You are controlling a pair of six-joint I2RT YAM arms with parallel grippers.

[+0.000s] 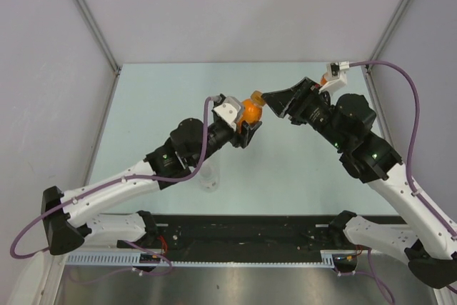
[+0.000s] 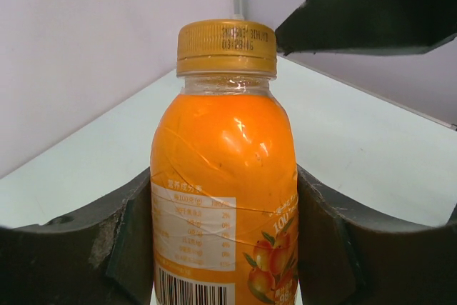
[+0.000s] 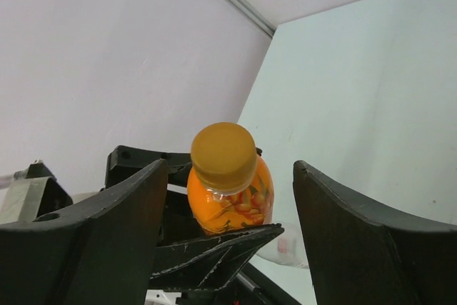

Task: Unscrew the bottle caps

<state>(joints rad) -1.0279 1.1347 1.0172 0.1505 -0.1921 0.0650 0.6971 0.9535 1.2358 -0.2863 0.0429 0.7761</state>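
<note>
The left hand (image 1: 241,119) is pressed onto the taller orange bottle (image 2: 221,169), one dark finger (image 2: 107,241) against each side of the labelled body; the bottle sits between them with its neck and the orange cap (image 2: 226,48) rising clear above the fingers; the cap is on the bottle. From above, the bottle is held over the middle of the desk (image 1: 300,169), tilted with its cap end pointing toward the right arm.

The right hand (image 3: 228,169) is spread wide; in its own wrist view the cap lies centred between the two fingers (image 3: 343,219), with open space on either side and neither finger touching it; one of the left hand's fingers shows dark below the bottle in that view. From the left wrist view the right hand's fingers hang just above and to the right of the cap, near but apart from it.

A clear bottle (image 1: 209,176) stands on the desk just beside the left forearm, well apart from both hands; whether it has its cap on is too small to tell.
</note>
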